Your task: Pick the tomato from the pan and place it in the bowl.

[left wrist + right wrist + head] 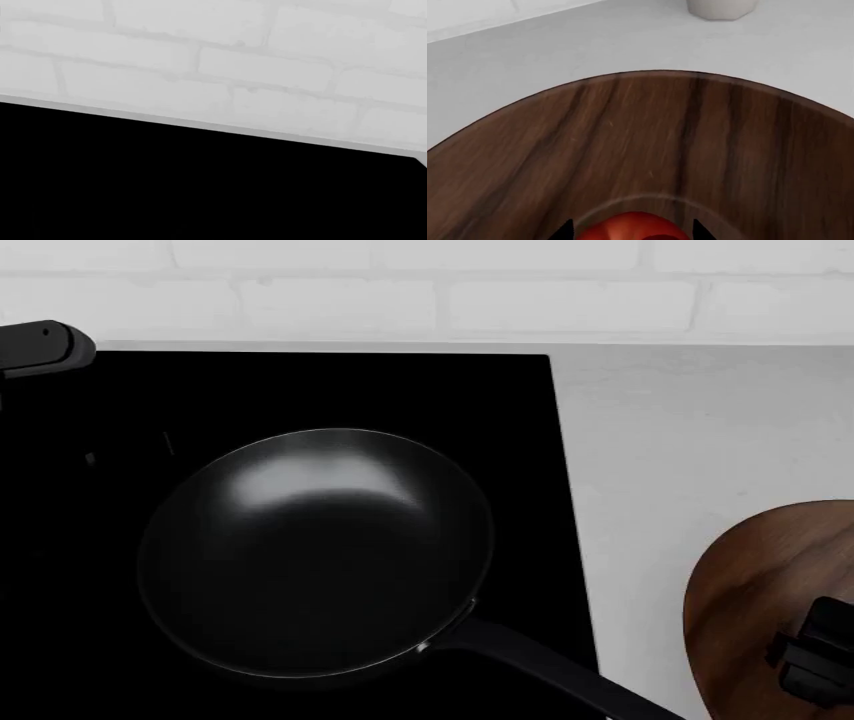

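The tomato (630,227) is glossy red and sits low in the wooden bowl (640,140), over its flat bottom. My right gripper (632,231) has a black fingertip (568,231) close on each side of the tomato. In the head view the right gripper (814,655) hangs over the bowl (741,600) at the lower right and hides the tomato. The black pan (320,550) stands on the cooktop with nothing in it, its handle (561,670) pointing to the lower right. A black part of my left arm (43,345) shows at the upper left; its jaws do not show.
The black cooktop (334,390) fills the left; the left wrist view shows its far edge (200,190) against a white brick wall (200,50). Grey counter (694,440) lies between cooktop and bowl. A white vessel (720,7) stands beyond the bowl.
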You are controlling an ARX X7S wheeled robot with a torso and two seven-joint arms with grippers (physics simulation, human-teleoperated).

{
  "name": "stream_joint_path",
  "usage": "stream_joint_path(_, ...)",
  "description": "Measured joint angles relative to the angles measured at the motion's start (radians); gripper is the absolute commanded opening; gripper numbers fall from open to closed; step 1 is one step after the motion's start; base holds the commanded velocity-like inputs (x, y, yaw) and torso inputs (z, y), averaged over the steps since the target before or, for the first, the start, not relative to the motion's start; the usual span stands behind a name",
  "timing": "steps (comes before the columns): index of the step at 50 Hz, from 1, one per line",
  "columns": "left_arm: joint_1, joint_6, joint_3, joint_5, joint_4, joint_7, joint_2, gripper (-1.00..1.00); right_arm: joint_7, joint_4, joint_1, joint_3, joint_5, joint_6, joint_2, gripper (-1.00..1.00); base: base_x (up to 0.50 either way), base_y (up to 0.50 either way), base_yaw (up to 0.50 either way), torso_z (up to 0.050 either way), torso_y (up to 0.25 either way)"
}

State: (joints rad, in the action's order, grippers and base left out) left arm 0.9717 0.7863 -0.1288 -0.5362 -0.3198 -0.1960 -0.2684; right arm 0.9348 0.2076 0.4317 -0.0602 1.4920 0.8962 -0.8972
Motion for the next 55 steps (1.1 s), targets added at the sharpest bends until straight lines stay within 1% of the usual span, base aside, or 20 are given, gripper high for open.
stream_joint_path(25,-0.014,-0.02,-0.003,-0.005,-0.009,0.002,-0.004,1.0,-0.04,-0.015,-0.012,0.001,-0.03,-0.024,0.003,-1.0,0.0,0.0,0.0,0.0,0.0)
stream_joint_path(26,-0.015,-0.02,-0.003,-0.005,-0.01,0.002,-0.004,1.0,-0.041,-0.015,-0.013,0.001,-0.031,-0.024,0.004,1.0,0.0,0.0,0.0,0.0,0.0)
stream_joint_path(44,-0.022,-0.026,0.0,-0.014,-0.012,0.001,-0.007,1.0,-0.047,-0.009,-0.026,-0.003,-0.023,-0.007,0.003,1.0,0.0,0.0,0.0,0.0,0.0)
stream_joint_path(55,-0.031,-0.024,0.002,-0.023,0.0,0.0,-0.01,1.0,0.002,0.048,-0.033,-0.031,0.019,0.009,-0.03,1.0,0.0,0.0,0.0,0.0,0.0)
